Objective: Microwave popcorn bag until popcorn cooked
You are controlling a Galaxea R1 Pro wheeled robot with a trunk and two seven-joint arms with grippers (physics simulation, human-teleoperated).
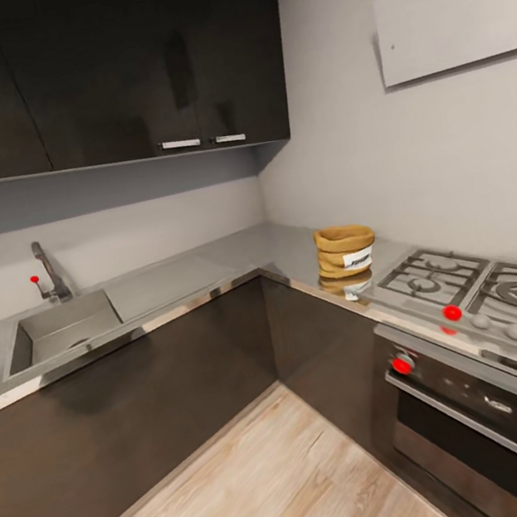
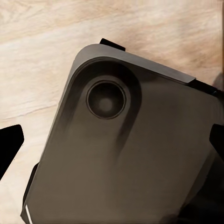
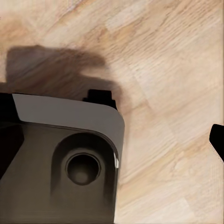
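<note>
Where countertop (image 1: 274,249) corners, popcorn bag (image 1: 346,251) upright beside hob (image 1: 475,294).

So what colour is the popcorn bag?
Tan-brown popcorn bag with a white label, clearest in the head view.

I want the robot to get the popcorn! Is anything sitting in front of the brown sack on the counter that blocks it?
Nothing visible does. The small tan burlap popcorn bag stands alone on the shiny grey steel countertop, beside the grey gas hob, with only bare wooden floor before the cabinets.
</note>
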